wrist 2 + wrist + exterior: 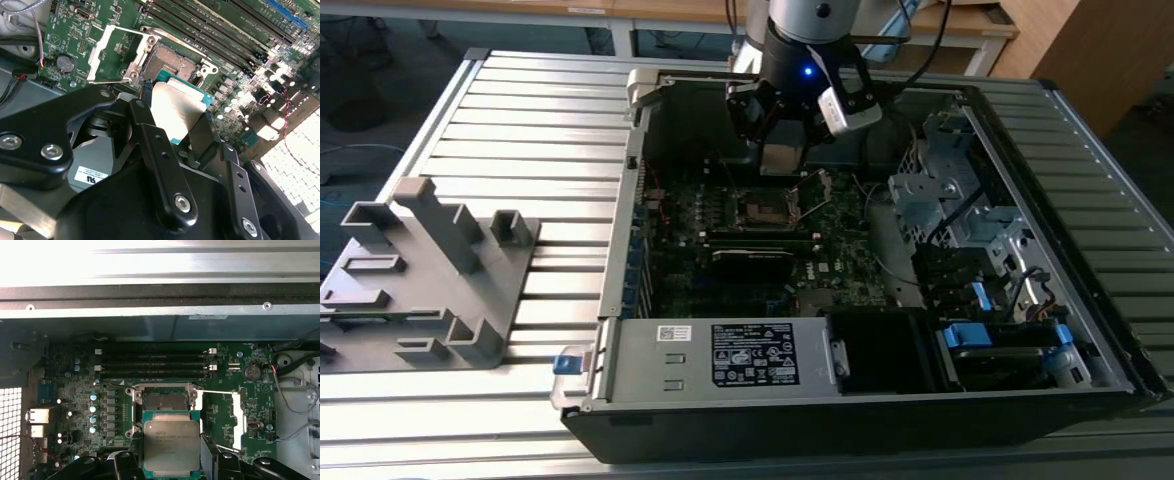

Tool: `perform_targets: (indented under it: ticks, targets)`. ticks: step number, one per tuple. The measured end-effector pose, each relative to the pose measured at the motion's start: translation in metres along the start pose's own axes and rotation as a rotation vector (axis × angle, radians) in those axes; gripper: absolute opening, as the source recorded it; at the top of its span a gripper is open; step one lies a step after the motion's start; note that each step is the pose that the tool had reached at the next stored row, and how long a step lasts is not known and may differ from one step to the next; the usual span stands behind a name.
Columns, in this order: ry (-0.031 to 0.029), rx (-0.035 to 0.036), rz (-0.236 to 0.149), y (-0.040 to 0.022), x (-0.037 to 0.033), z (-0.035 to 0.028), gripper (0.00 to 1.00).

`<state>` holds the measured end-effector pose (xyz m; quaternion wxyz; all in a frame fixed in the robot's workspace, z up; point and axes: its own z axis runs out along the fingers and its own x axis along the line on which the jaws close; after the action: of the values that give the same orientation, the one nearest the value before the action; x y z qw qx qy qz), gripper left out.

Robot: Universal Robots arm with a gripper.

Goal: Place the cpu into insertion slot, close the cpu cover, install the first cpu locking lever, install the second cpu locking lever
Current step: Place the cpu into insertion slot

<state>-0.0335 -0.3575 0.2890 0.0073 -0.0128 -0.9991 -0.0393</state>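
Slatted metal table (520, 90) carries an open computer case (854, 410), with a grey plastic jig (427, 270) at nine o'clock in the exterior view. From twelve o'clock the arm (807, 40) reaches straight down into the case. Its gripper (172, 460) clamps the chip (171, 442) flat between black fingers (150, 145), silver top up. The chip hangs over the bare socket (165, 402), not seated; how high, I cannot tell. The cover frame (236, 415) lies flipped open alongside. The picture edge cuts off the fingers in the first wrist view.
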Motion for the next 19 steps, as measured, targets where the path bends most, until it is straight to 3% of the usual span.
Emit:
perform_targets:
  ticks: [8,16,19]
  targets:
    - [-0.0007,-0.0004,0.006,0.0,0.0,0.0007,0.54]
    - [-0.0073,-0.0015,0.093,-0.0001,0.0,0.002,0.54]
    - [-0.0076,-0.0017,0.096,-0.0001,-0.0001,0.0021,0.54]
